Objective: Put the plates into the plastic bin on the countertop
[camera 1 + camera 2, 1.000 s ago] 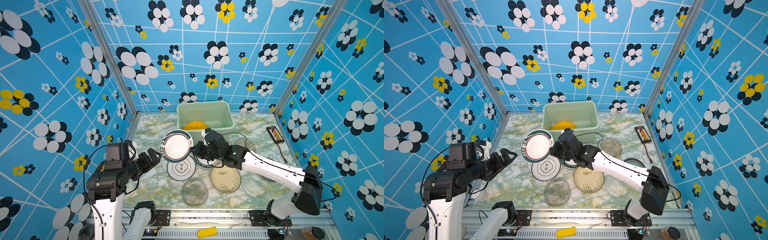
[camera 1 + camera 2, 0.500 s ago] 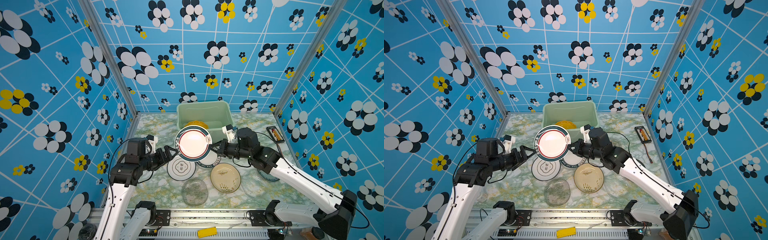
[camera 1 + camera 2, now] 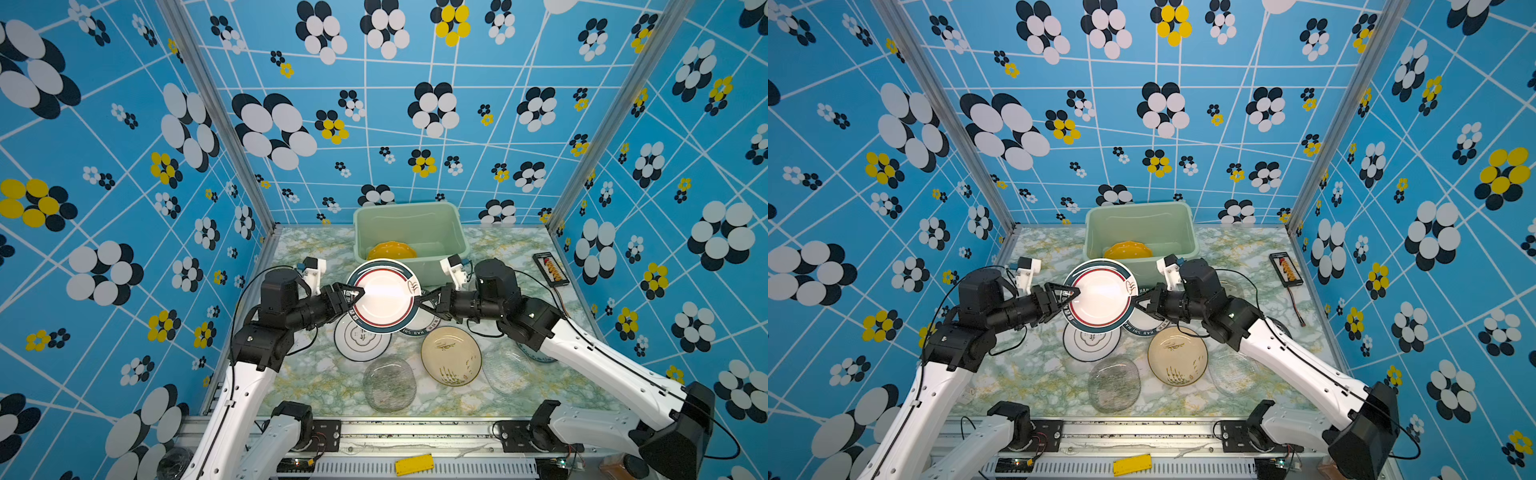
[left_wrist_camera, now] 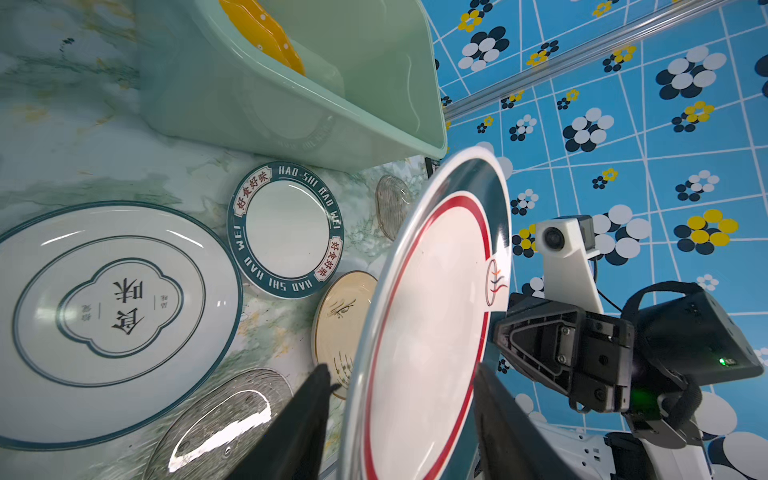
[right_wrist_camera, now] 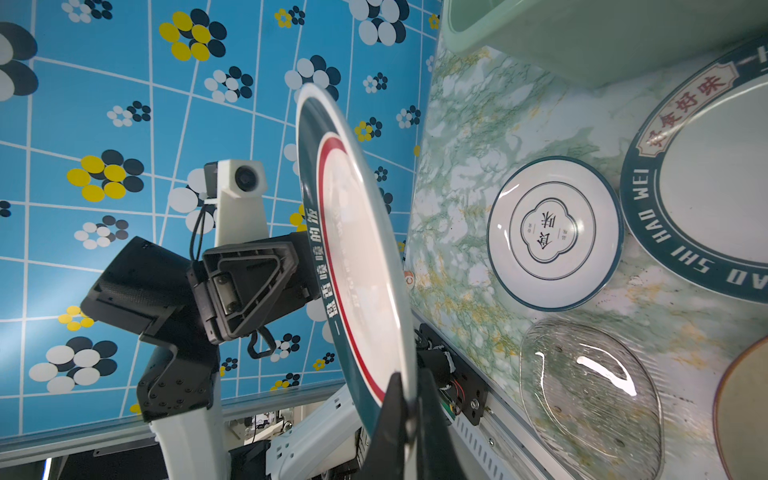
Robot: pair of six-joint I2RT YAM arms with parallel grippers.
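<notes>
Above countertop (image 3: 316, 372), right end effector (image 3: 419, 301) grips face-up plate (image 3: 386, 309); left end effector (image 3: 356, 296) straddles, unclamped.

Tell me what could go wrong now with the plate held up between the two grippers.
1. The right gripper pinches only the thin rim of the raised plate, and the left gripper straddles the opposite rim with jaws unclosed; a slip might drop it onto the white plate beneath.
2. It hangs close before the plastic bin, so carrying it in low may clip the rim.
</notes>
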